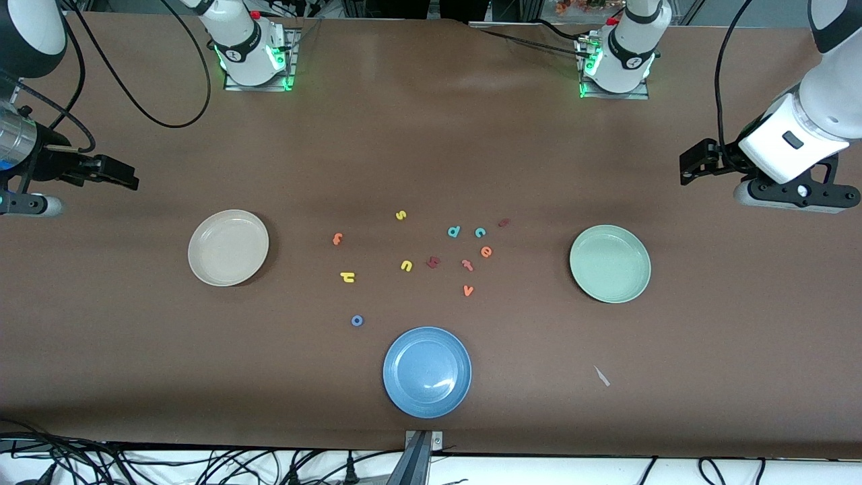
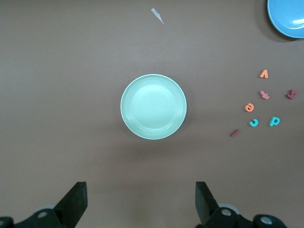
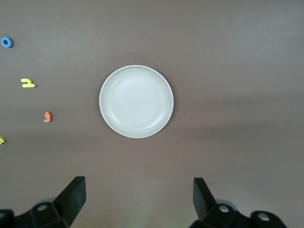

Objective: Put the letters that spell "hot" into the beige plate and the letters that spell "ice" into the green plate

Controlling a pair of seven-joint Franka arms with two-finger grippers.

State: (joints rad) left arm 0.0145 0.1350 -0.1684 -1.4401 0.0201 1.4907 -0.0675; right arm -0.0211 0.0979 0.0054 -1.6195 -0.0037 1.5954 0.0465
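The beige plate lies empty toward the right arm's end, and the green plate lies empty toward the left arm's end. Between them on the table lie the yellow h, blue o and orange t. Closer to the green plate are the maroon i, teal c and orange e. My left gripper hangs open over bare table beside the green plate. My right gripper hangs open beside the beige plate.
A blue plate sits nearest the front camera. Other letters lie among the task's ones: yellow s, yellow u, teal d, orange v, a redder hooked letter and a maroon letter. A small white scrap lies near the front edge.
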